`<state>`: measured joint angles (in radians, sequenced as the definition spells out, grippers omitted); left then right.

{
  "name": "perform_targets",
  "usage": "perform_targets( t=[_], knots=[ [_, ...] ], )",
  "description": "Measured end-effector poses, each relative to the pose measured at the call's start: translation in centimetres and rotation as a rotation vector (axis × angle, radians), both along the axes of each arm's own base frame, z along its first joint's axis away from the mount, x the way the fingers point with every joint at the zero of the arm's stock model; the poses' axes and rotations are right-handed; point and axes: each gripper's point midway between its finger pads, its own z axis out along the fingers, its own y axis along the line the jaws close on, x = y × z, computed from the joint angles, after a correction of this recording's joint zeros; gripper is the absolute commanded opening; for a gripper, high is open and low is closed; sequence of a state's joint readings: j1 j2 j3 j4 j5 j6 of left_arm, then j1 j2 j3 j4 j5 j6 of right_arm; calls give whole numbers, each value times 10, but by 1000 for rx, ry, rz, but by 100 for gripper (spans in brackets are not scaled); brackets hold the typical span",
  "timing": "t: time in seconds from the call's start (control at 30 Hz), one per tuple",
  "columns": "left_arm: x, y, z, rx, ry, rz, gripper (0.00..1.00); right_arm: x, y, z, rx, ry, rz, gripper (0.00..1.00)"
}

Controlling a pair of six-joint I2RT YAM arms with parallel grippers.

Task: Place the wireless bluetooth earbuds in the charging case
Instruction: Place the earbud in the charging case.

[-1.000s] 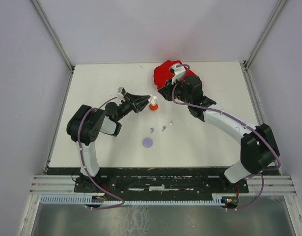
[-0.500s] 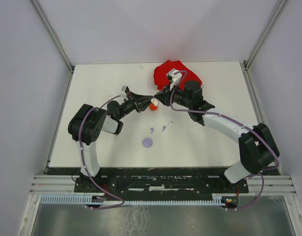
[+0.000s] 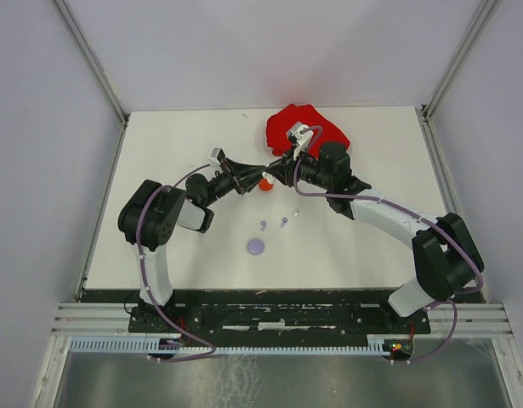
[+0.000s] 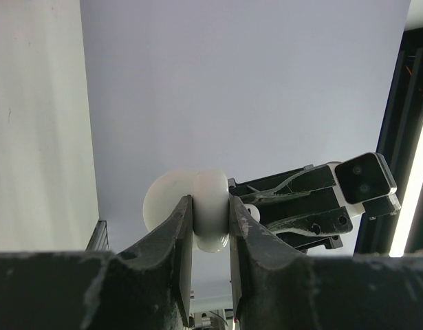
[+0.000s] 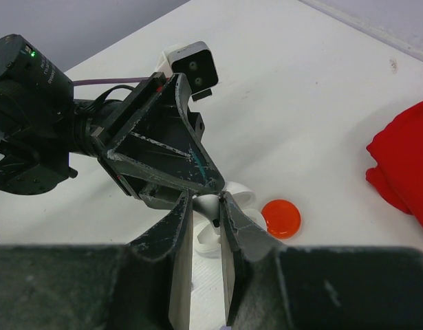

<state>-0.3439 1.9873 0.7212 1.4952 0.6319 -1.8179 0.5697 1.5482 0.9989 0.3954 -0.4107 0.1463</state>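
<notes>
My left gripper (image 4: 210, 201) is shut on an open white round charging case (image 4: 212, 240), held well above the table. My right gripper (image 5: 205, 199) is shut on a small white earbud (image 5: 210, 206) and meets the left gripper tip to tip at the case (image 5: 233, 196). In the top view both grippers (image 3: 251, 177) (image 3: 275, 173) touch over a red round case (image 3: 265, 183). Two lilac earbuds (image 3: 264, 224) (image 3: 283, 222) and a white one (image 3: 295, 212) lie loose on the table. A lilac round case (image 3: 256, 246) lies nearer me.
A crumpled red cloth (image 3: 310, 127) lies at the back of the white table (image 3: 159, 153), behind the right wrist; it also shows in the right wrist view (image 5: 404, 161). The red case (image 5: 280, 218) sits below the jaws. Metal frame posts stand at the table's corners.
My right gripper has swung left from over the red cloth to the left gripper's tip, bringing the white earbud to the white case. The left gripper has barely moved.
</notes>
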Motion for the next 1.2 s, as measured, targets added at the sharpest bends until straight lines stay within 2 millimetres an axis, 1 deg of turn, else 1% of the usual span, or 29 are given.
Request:
perform_targets(
  t=[0.63,0.97,1.0,1.07,1.2],
  knots=[
    [1,0,2,-5,0,-1,3,-1,-3,-9,-34,-13,6,0],
    [2,-1,6,-11,-9,-4,3,-1,-3,-10,-39,-15,6,14],
    [3,-1,7,-12,-10,-5,3,-1,-3,-10,-41,-15,6,17],
    [3,-1,7,-12,-12,-5,3,-1,-4,-11,-43,-13,6,30],
    [3,-2,8,-13,-14,-6,3,-2,-3,-12,-43,-10,12,44]
  ],
)
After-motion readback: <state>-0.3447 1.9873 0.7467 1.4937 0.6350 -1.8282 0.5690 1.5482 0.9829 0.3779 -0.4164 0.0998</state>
